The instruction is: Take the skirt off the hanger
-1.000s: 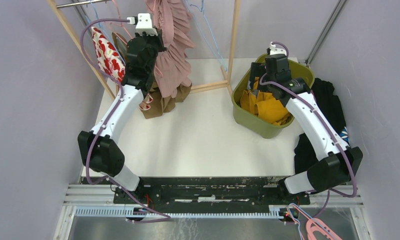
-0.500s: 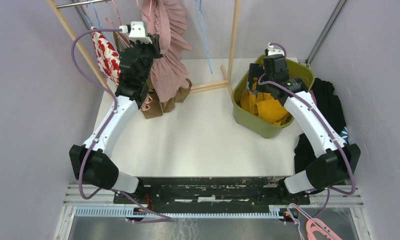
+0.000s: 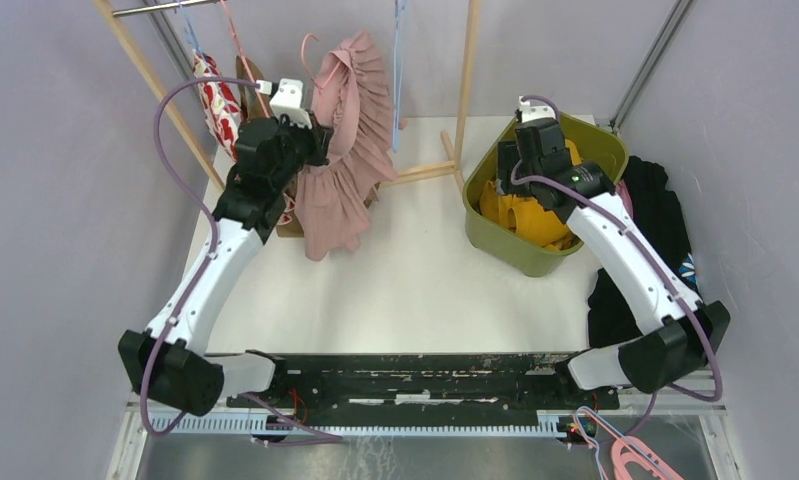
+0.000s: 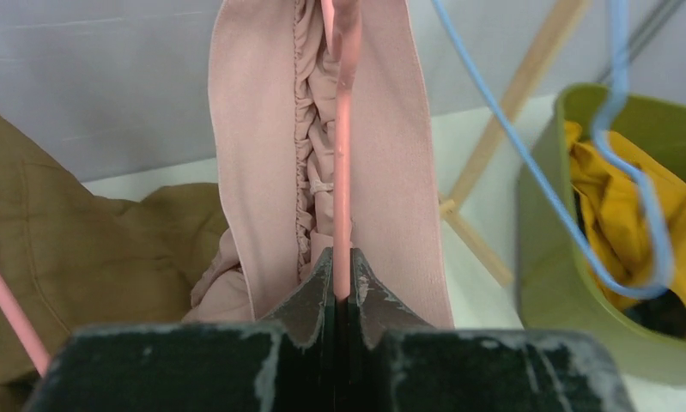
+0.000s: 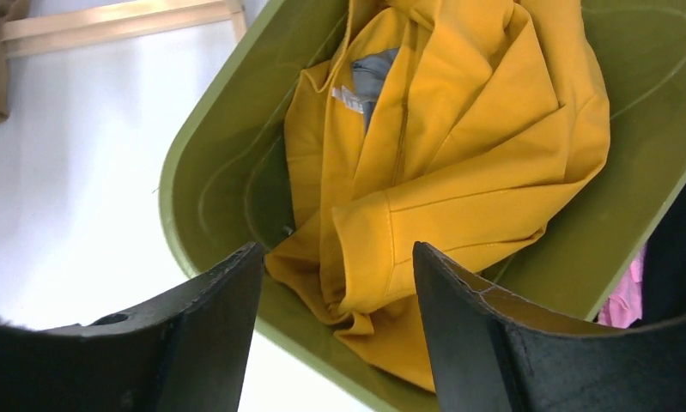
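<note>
Near the far-left corner of the bench (image 3: 405, 270), the left gripper (image 4: 341, 262) pinches the thin bar of the pink hanger (image 4: 343, 172), the skirt (image 4: 253, 172) gathered along it straight ahead, while the right gripper (image 5: 337, 249), spread above the green bin (image 5: 202, 197), sits well apart.

Plain grey-lilac walls (image 3: 35, 200) closed in both sides & the back. White counter (image 3: 415, 285) was matte, evenly lit. Wooden rack frame (image 3: 466, 90) w/ a metal rail (image 3: 155, 9) stood at far left; black base plate (image 3: 375, 385) ran along the near edge.
</note>
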